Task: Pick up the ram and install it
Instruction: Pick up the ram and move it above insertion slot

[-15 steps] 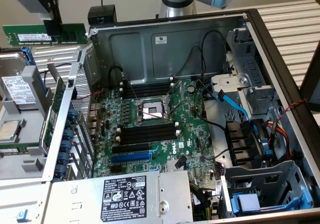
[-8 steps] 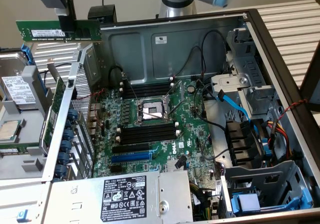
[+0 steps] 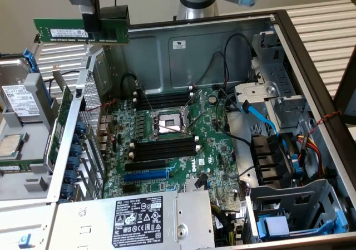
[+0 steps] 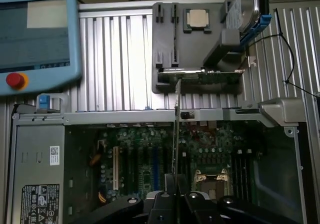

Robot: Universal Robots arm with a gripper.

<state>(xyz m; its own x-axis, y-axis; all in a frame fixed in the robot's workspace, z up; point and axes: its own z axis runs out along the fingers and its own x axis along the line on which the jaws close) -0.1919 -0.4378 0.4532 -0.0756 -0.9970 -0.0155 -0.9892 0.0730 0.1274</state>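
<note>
The ram (image 3: pixel 61 32) hangs in the air, pinched by the jaws, which are pressed in near the middle of the stick. Most of its green length juts out sideways from them, with the white label showing and the long edge held level. Well below the jaws sits the open computer case (image 3: pixel 161 55) on the ribbed metal counter (image 3: pixel 320 19), with the motherboard (image 3: pixel 189 161) bare at its floor. The black memory slots (image 3: pixel 164 148) lie on either side of the processor socket (image 3: pixel 168 122), down and off to one side of the jaws and well apart from the stick. From the wrist view the ram shows edge-on, a thin line running straight out from between the jaws across the motherboard and the case's rim. Beyond the rim, on the counter, a grey holder (image 4: pixel 165 44) carries a loose processor (image 4: pixel 198 19) and a hard drive (image 4: pixel 247 4).
</note>
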